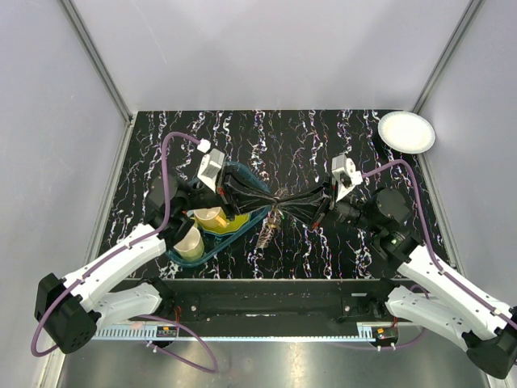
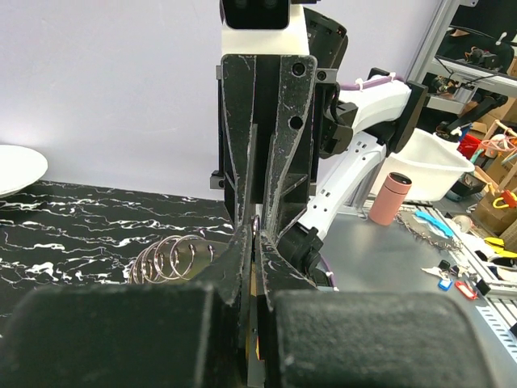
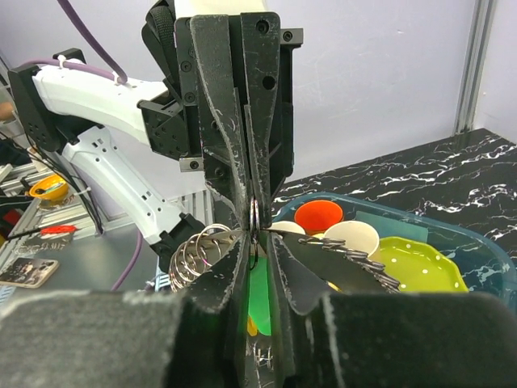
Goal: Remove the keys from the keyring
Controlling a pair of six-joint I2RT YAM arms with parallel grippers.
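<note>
My two grippers meet fingertip to fingertip over the middle of the table. The left gripper and the right gripper are both shut on a thin metal ring of the keyring, pinched between them. A mottled brown-and-silver bundle of the keyring hangs below the fingertips. Several silver split rings fan out beside the fingers in the left wrist view and in the right wrist view. I cannot make out single keys.
A teal tray lies under the left arm, holding cream cups, a yellow-green dish and an orange cup. A white plate sits at the back right corner.
</note>
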